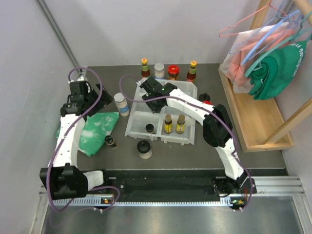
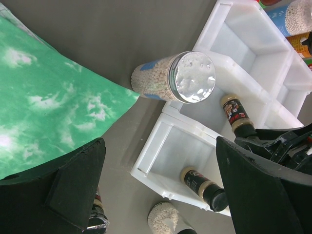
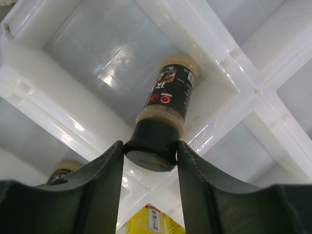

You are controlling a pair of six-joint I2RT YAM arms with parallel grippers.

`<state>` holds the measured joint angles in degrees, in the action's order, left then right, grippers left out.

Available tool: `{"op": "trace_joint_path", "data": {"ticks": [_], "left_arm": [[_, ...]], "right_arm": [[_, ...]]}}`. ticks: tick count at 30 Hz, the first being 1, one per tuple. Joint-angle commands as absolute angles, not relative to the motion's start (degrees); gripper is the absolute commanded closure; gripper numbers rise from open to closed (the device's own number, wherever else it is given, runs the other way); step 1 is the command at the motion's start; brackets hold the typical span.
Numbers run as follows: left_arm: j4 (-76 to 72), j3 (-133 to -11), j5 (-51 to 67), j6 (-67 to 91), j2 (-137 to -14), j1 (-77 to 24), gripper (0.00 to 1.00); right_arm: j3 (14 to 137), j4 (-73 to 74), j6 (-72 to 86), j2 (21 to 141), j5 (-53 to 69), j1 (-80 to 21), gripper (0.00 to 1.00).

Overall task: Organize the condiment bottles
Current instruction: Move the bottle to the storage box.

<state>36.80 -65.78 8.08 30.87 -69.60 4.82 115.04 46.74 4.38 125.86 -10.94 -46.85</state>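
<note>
My right gripper (image 3: 150, 161) is shut on the black cap of a small dark spice bottle (image 3: 166, 100) that stands in a back compartment of the white tray (image 1: 190, 90); from above, my right gripper (image 1: 154, 88) hides it. My left gripper (image 2: 161, 187) hangs open over the table to the left of the tray, holding nothing. A silver-lidded jar of white pellets (image 2: 192, 75) stands left of the tray. The front compartments hold a black-capped jar (image 1: 149, 128) and two yellow-labelled bottles (image 1: 168, 123). Several bottles (image 1: 159, 69) line the table's back.
A green-white cloth (image 1: 97, 129) lies left of the tray, with a small dark jar (image 1: 110, 141) at its edge. A black-capped jar (image 1: 144, 148) stands in front of the tray. A wooden rack (image 1: 253, 114) with hangers and clothes fills the right side.
</note>
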Motion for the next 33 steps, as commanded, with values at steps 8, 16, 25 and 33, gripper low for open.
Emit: {"op": "trace_joint_path", "data": {"ticks": [8,16,25,33], "left_arm": [[33.93,-66.09,7.65,30.23,-68.47,4.66,0.01],[33.84,-66.09,7.56,30.23,-68.55,4.66,0.01],[33.84,-65.92,7.38,30.23,-68.47,4.66,0.01],[33.4,-65.92,7.47,30.58,-68.47,4.66,0.01]], "right_arm": [[114.08,47.02,4.74,123.05,-18.37,-47.55,0.93],[116.98,47.9,5.54,122.34,-20.3,-47.55,1.0],[117.69,46.94,6.59,118.49,-20.74,-47.55,1.0],[119.18,47.9,6.24,113.65,-18.03,-47.46,1.0]]}}
